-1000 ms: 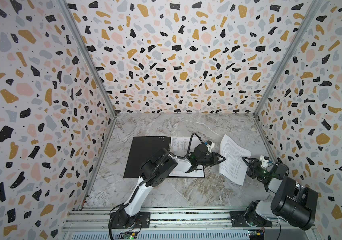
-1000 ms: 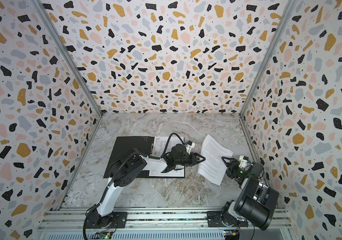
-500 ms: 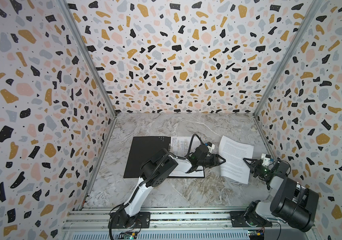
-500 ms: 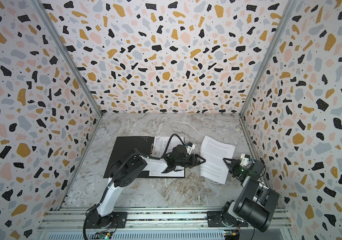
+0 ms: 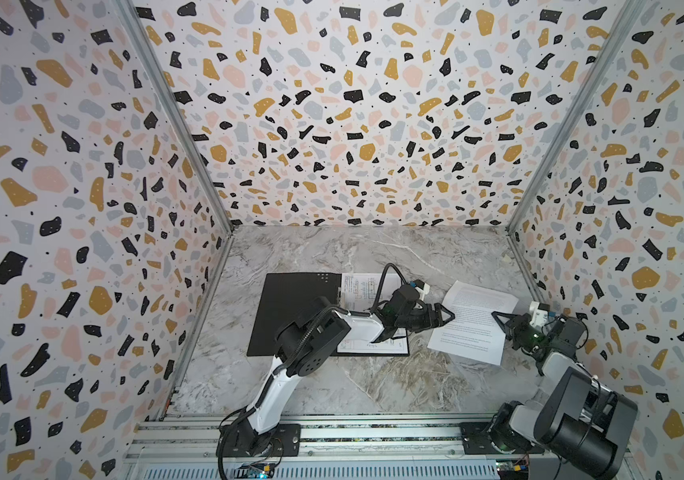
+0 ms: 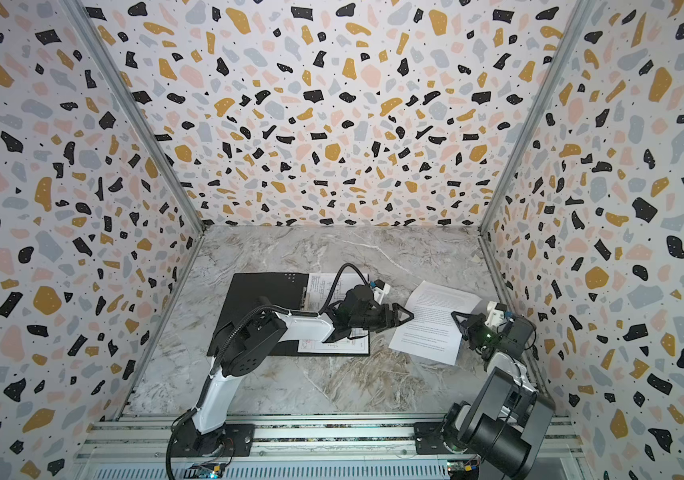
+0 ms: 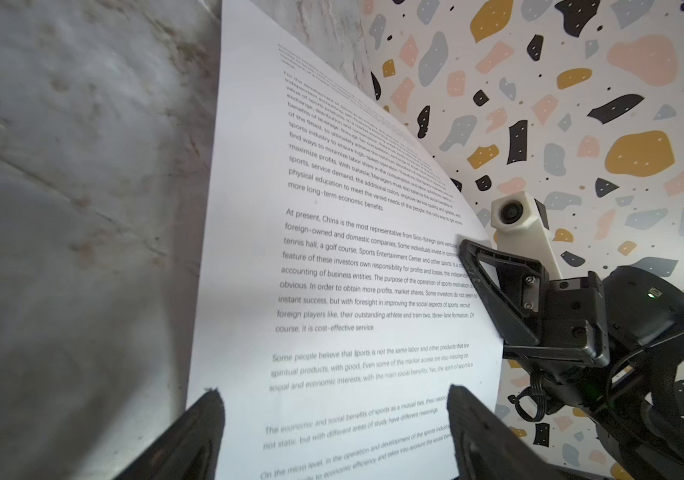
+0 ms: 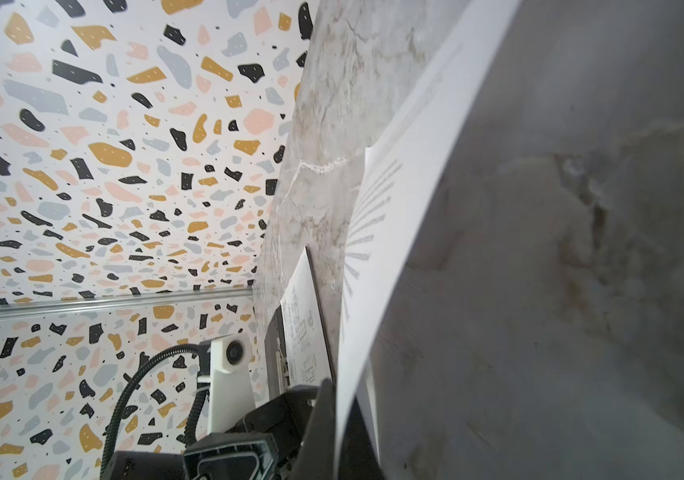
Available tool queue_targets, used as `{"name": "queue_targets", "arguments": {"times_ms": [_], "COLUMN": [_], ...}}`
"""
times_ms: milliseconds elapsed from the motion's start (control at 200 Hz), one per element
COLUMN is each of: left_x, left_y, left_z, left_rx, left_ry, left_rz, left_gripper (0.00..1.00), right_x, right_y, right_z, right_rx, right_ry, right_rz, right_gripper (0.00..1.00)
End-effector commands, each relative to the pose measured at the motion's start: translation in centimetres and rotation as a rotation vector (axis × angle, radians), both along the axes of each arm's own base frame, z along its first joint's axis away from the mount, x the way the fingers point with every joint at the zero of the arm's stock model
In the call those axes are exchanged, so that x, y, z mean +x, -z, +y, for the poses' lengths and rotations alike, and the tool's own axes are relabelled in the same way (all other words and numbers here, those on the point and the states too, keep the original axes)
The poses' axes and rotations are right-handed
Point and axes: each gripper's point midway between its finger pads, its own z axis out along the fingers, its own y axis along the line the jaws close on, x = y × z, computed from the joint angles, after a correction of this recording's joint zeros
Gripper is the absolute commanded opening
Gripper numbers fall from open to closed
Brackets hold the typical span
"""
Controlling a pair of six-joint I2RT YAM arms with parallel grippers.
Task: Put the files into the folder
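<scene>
Top views: both look down on a marbled worktop (image 5: 332, 386) boxed in by speckled walls (image 5: 352, 124).
Folder: the folder (image 5: 290, 309) lies open and flat left of the middle, with its black inside facing up.
Drawing sheet: the drawing sheet (image 5: 356, 286) rests on the folder's right half, and the left arm (image 5: 356, 326) crosses over it and hides part of it.
Text sheet: the text sheet (image 5: 471, 328) is outside the folder, to its right. It sits askew on the worktop between the two hands.
Left hand: the left hand (image 5: 446, 314) is released, its jaws spread wide at the page edge nearest the folder. In the left wrist view the printed page runs between its fingers (image 7: 203, 432). I cannot tell whether they touch the paper.
Right hand: the right hand (image 5: 498, 318) is clenched on the opposite edge of the text sheet. From the left wrist camera the page bows up toward that grip (image 7: 471, 255). In the right wrist view the paper's edge is pinched between the fingers (image 8: 319, 415).
</scene>
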Motion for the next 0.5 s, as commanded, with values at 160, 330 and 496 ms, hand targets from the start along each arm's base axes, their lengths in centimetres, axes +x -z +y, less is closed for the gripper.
{"name": "queue_targets", "arguments": {"times_ms": [160,330,496], "left_x": [1.0,2.8,4.3], "left_y": [-5.7,-7.4,-8.7], "left_z": [0.7,3.6,8.5], "left_rx": [-0.008,0.097,0.274], "left_ry": [-0.032,-0.13,-0.264], "left_rz": [-0.145,-0.269,-0.394], "left_gripper": [1.0,1.0,1.0], "right_x": [2.6,3.9,5.5], "right_y": [-6.3,-8.0,-9.1], "right_z": [0.4,2.8,6.7], "right_rx": [-0.132,-0.215,-0.281], "right_ry": [-0.006,-0.065,-0.153], "right_rz": [-0.105,-0.121,-0.135], "right_gripper": [0.0,0.0,0.0]}}
